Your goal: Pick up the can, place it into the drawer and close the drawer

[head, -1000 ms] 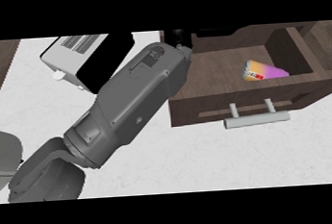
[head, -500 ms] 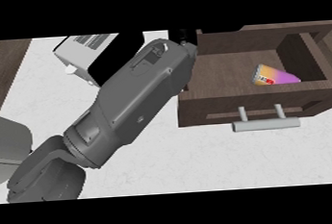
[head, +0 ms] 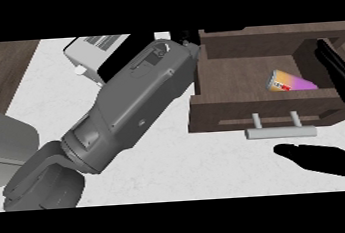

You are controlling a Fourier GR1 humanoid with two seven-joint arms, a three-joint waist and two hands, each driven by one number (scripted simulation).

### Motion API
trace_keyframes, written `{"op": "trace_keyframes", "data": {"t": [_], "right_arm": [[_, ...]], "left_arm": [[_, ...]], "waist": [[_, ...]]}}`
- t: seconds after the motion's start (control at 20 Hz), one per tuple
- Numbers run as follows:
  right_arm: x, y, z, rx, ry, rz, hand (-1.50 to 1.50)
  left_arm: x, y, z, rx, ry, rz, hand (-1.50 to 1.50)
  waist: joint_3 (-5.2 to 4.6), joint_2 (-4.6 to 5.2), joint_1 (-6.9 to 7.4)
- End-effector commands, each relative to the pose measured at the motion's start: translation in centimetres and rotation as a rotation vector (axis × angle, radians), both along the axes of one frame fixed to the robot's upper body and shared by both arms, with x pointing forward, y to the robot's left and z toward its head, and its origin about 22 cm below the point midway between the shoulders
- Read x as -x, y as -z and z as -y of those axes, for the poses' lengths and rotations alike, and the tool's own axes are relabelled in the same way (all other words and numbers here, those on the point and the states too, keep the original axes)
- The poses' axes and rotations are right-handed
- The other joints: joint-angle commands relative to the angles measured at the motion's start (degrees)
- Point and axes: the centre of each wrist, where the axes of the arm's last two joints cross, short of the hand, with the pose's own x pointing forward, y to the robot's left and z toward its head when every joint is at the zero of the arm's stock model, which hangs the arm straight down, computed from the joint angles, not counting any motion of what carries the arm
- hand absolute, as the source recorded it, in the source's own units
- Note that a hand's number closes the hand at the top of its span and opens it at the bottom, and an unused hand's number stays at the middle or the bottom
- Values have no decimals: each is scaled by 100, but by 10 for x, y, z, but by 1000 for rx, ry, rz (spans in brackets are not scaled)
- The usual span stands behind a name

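The can [head: 291,80], orange and purple with a red label, lies on its side inside the open wooden drawer [head: 225,75], toward its right end. A silver bar handle [head: 280,131] sticks out from the drawer's front. My right hand [head: 322,160] shows at the right edge, open: the thumb lies on the counter below the handle and straight fingers [head: 338,73] reach up past the drawer's right side. It holds nothing. My left forearm [head: 127,113] crosses the middle. Only a dark bit of the left hand [head: 179,37] shows at the drawer's upper left corner.
A white toaster [head: 90,49] stands at the back left, partly behind the left forearm. A grey rounded object [head: 7,146] sits at the left edge. Dark wood [head: 3,69] borders the white counter at the upper left.
The drawer and can have shifted right and down in the view. My right hand's thumb has come into view at the lower right. The can still lies in the drawer.
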Motion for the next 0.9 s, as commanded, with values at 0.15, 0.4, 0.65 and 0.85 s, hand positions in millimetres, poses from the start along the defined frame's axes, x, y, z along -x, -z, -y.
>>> {"op": "trace_keyframes", "data": {"t": [0.15, 0.4, 0.65, 0.85], "right_arm": [[-63, 17, -40, 208, 7, -8, -150], [-80, 59, -51, 348, -30, -27, -150], [-124, 74, -52, 465, 51, -52, -150], [-143, 98, -57, 463, 93, -71, -150]], "left_arm": [[2, 5, -9, -6, -16, 2, -150], [-12, 1, -45, -13, -44, -5, -150], [-8, -14, -56, -34, -42, 3, -150], [-5, -25, -73, -29, -66, 2, -150]], "waist": [[-1, -26, 130], [3, -14, 52], [4, -22, 177], [5, -38, 193]]}}
